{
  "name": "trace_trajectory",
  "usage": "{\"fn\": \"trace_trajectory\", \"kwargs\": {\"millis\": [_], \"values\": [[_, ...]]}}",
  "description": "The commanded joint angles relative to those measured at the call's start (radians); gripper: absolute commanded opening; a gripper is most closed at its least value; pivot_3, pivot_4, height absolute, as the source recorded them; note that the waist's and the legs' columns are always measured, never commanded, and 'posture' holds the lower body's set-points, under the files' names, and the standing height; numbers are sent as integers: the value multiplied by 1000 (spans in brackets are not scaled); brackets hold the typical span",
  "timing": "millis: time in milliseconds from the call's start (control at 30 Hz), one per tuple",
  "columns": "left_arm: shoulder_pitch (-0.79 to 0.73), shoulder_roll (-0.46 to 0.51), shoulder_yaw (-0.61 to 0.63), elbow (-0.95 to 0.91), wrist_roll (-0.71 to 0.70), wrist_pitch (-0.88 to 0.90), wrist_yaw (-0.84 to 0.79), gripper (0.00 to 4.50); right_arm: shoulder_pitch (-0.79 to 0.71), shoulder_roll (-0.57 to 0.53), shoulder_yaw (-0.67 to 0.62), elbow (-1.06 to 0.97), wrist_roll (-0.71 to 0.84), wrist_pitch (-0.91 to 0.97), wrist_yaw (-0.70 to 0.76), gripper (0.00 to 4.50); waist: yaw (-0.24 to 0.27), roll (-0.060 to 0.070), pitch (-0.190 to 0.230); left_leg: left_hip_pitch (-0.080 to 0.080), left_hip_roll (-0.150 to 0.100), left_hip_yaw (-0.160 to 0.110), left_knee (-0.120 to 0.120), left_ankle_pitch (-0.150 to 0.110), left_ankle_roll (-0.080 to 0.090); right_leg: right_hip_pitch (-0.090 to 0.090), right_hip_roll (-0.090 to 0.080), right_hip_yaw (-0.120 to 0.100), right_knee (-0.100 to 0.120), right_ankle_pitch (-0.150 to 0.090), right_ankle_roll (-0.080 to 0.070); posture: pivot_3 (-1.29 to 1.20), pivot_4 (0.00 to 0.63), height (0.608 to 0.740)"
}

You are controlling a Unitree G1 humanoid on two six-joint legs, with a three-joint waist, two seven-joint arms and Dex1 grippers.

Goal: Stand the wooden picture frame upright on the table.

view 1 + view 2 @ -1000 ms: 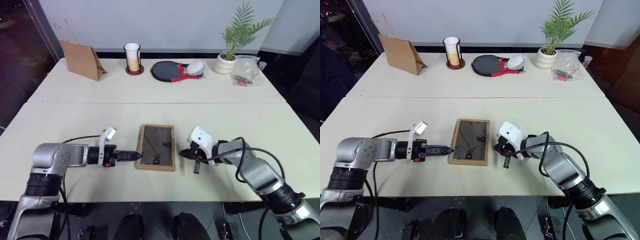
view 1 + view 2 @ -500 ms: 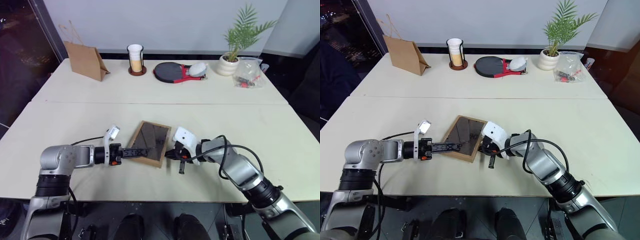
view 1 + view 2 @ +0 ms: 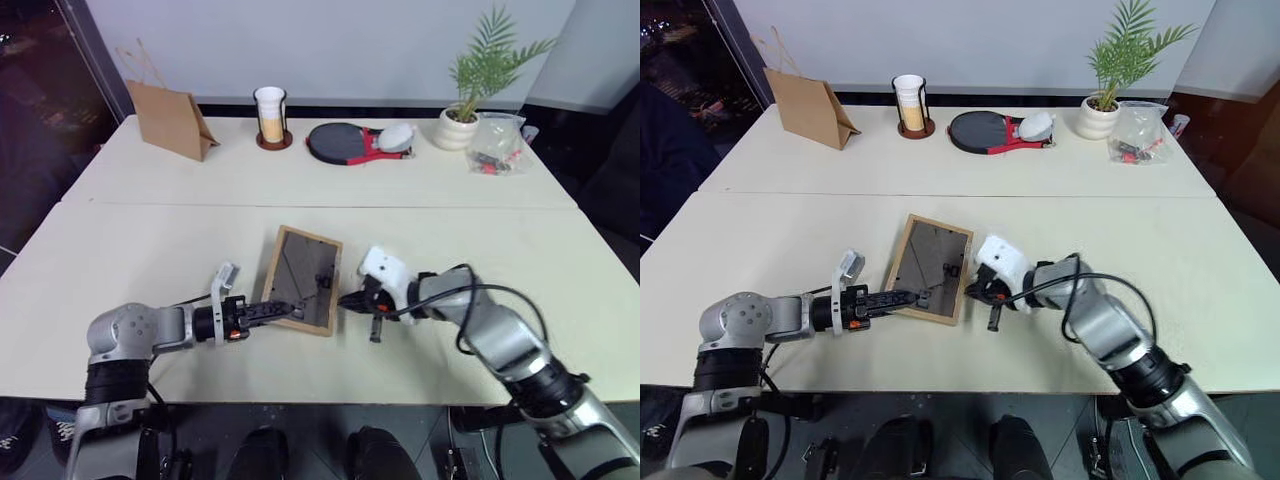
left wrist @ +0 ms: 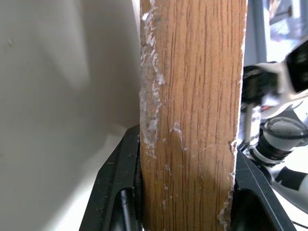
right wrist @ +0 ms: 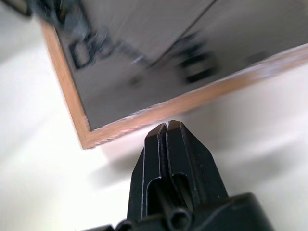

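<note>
The left gripper [image 3: 285,309] reaches in from the left, low over the table [image 3: 150,240], and points to the right. Its 2 black fingers [image 4: 118,192] pinch the near edge of the wooden picture frame [image 3: 298,278], 1 finger on each side of the wood. The left wrist view shows the light wood edge squeezed between them.

The right gripper [image 3: 347,301] comes in from the right and points left toward the right side of the frame. Its 2 fingers are pressed together with nothing in them. In the right wrist view the tips [image 5: 167,130] are very near the wood edge, and I cannot tell if they touch it.

The frame sits near the front middle of the table, in front of the seam. Its dark back, with the stand and clips, faces the camera. It leans with the top edge lifted up, and the bottom edge is down by the table.

1 second ago the frame lay flat on its face and the left fingers were spread wide just beside its left edge. Now they have closed on the wood and the frame is tipped up. The right gripper was pressed together then too, and it has risen a little and stayed by the frame's right side
</note>
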Motion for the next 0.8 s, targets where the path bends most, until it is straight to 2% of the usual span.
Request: {"fn": "trace_trajectory", "kwargs": {"millis": [33, 167, 233, 267, 333, 400, 533, 800], "values": [[8, -46, 88, -55, -72, 32, 47, 1095, -70, -36, -161, -45, 107, 58, 27, 0, -3, 0, 0, 0, 0, 0, 0, 0, 0, 0, 0, 0, 0, 0, 0, 0, 150, 740], [33, -116, 152, -105, -120, 81, 106, 1095, -181, 18, -239, -14, 238, 183, 12, 0, -9, 0, 0, 1, 1, 0, -2, 0, 0, 0, -2, 0, 0, 0, 0, 0, 150, 740], [35, -161, 178, -130, -146, 97, 140, 1095, -244, 87, -240, 30, 280, 251, -26, 523, -9, 0, 0, 1, 1, -1, -2, 0, 0, -1, -3, 0, 0, 0, 0, 0, 150, 740], [33, -180, 190, -139, -154, 105, 157, 1095, -264, 116, -242, 47, 299, 275, -39, 822, -8, 0, 0, 1, 1, -1, -2, 0, 0, -1, -4, 0, 0, 0, 0, 0, 150, 740], [34, -204, 201, -158, -168, 115, 182, 1095, -291, 158, -241, 84, 328, 312, -60, 1732, -2, 0, 0, 1, 0, -1, -2, 0, 0, -1, -5, -1, 0, 0, 0, 0, 150, 740], [36, -220, 202, -177, -183, 117, 200, 1095, -310, 189, -213, 139, 328, 317, -75, 2834, -1, 0, 0, 0, -1, -1, -2, 0, 0, -1, -6, -1, -1, 0, 0, 0, 150, 740], [43, -229, 203, -201, -211, 118, 221, 1095, -336, 238, -189, 232, 341, 324, -93, 4463, -3, 0, 0, -1, -3, 0, -3, 0, 0, -1, -9, -1, -3, 0, 0, 0, 150, 740], [71, -231, 189, -230, -249, 112, 248, 1095, -360, 295, -139, 321, 351, 304, -84, 4463, -7, 0, 0, -1, -3, 0, -8, 0, 0, -1, -9, -1, -6, 0, 0, 0, 150, 740]]}}
